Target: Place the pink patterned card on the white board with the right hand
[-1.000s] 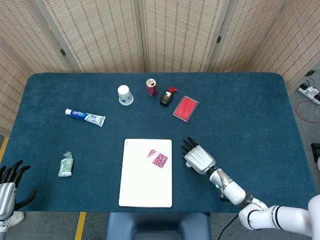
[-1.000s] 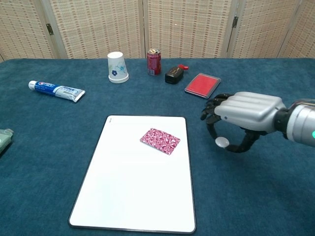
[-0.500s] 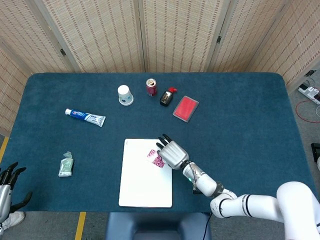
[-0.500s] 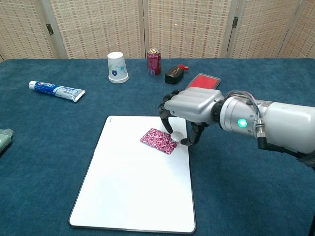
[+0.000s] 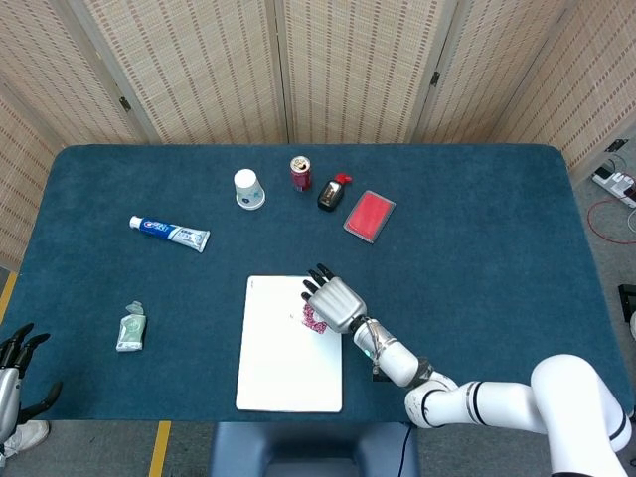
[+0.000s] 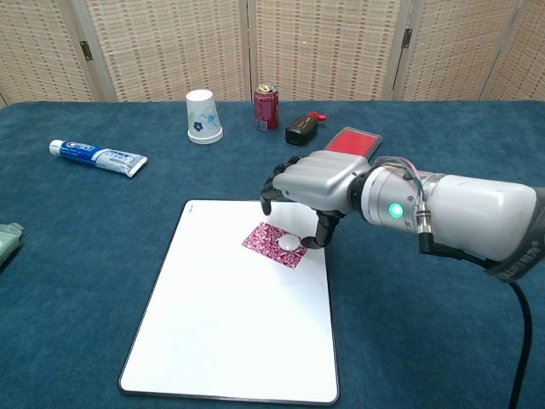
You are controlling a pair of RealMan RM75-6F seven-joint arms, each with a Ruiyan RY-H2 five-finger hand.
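Note:
The pink patterned card [image 6: 266,239] lies flat on the upper right part of the white board [image 6: 221,332]. My right hand [image 6: 311,183] hovers over the card's right end with its fingers curved downward and apart; the thumb tip is at the card's surface. I cannot tell whether it touches. In the head view the right hand [image 5: 331,298] covers most of the card [image 5: 314,321], and the white board [image 5: 278,368] sits near the table's front edge. My left hand [image 5: 15,373] shows at the bottom left corner, fingers spread and holding nothing.
Along the far side stand a white paper cup [image 6: 203,116], a red can [image 6: 266,106], a small black object [image 6: 303,128] and a red flat case [image 6: 350,146]. A toothpaste tube [image 6: 96,156] lies at the left. A green packet [image 5: 131,326] lies near the left front.
My right hand has moved left from the cloth beside the board to above the card. The card has not shifted. My left hand has shifted slightly at the frame's corner.

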